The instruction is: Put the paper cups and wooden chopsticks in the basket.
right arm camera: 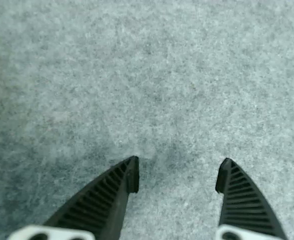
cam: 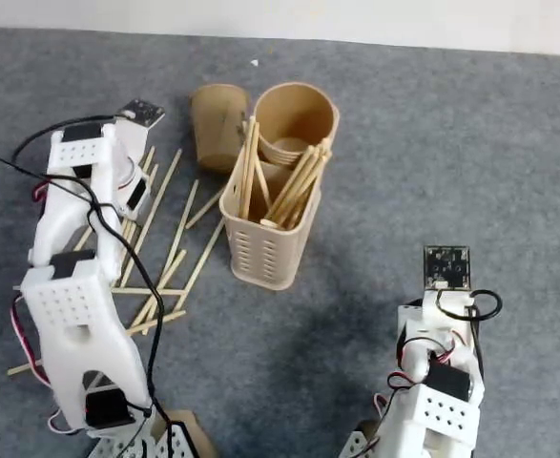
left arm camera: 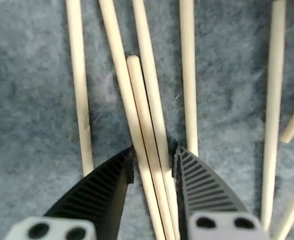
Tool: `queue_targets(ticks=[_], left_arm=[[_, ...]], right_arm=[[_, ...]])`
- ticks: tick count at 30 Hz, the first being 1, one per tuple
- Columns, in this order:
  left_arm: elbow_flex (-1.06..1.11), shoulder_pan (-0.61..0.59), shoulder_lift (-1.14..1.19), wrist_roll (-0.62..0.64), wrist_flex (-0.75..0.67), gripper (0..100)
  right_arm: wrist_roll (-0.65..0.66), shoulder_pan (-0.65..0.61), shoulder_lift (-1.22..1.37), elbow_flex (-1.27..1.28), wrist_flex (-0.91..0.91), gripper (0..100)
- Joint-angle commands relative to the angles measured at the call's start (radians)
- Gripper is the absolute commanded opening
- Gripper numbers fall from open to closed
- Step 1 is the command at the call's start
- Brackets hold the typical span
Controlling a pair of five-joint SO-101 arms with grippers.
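Where we look down from high, basket (cam: 265, 243) mid-surface holding a paper cup (cam: 296, 116) and chopsticks (cam: 296, 186), second paper cup (cam: 217, 124) lying just far-left of it, loose chopsticks (cam: 170, 258) at left, at our left wrist, left gripper (left arm camera: 154, 155) fingers partly open astride three chopsticks (left arm camera: 147, 125), at our right wrist, right gripper (right arm camera: 179, 167) fingers wide apart over grey surface (right arm camera: 147, 75), holding nothing

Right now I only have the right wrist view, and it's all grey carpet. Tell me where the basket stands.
Observer: In the high view the basket stands on the carpet, about mid-picture.
Operator: Report what it holds.
Observer: Several chopsticks standing on end, and a paper cup in its far part.
Operator: Now list what's left outside.
Observer: A second paper cup lies on its side beside the basket, and loose chopsticks lie scattered under the left arm.
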Motion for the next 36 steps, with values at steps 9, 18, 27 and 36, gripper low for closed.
queue_targets(ticks=[9, 18, 27, 36], left_arm=[[-0.110, 0.031, 0.088, -0.009, 0.026, 4], [-0.148, 0.027, 0.081, -0.006, 0.031, 0], [-0.522, 0.050, -0.027, 0.051, 0.265, 0], [-0.634, 0.174, -0.311, 0.137, 0.433, 0]], right_arm=[[0.011, -0.010, -0.013, 0.031, -0.018, 26.0], [0.011, -0.010, -0.013, 0.031, -0.018, 26.0], [0.011, -0.010, -0.013, 0.031, -0.018, 26.0], [0.011, -0.010, -0.013, 0.031, -0.018, 26.0]])
